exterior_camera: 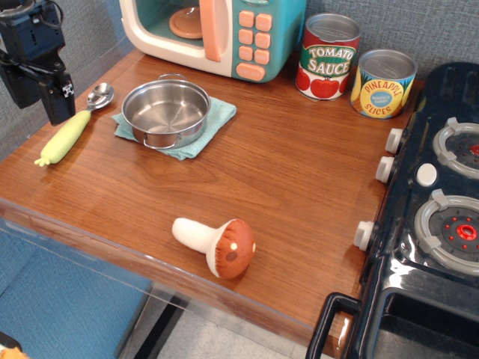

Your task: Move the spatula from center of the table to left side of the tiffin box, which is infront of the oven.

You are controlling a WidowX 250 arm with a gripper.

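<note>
The spatula (69, 133) lies flat on the table (284, 187) at its left side, with the metal bowl pointing to the back and the yellow-green handle to the front. It is just left of the tiffin box (165, 112), which stands on a teal cloth in front of the oven (217, 34). My gripper (41, 111) hangs open and empty above the spatula's upper part, apart from it.
A toy mushroom (217, 245) lies near the table's front edge. Two printed cans (328, 56) stand at the back right. A dark blue toy stove (430, 224) fills the right side. The table's left edge is close to the spatula.
</note>
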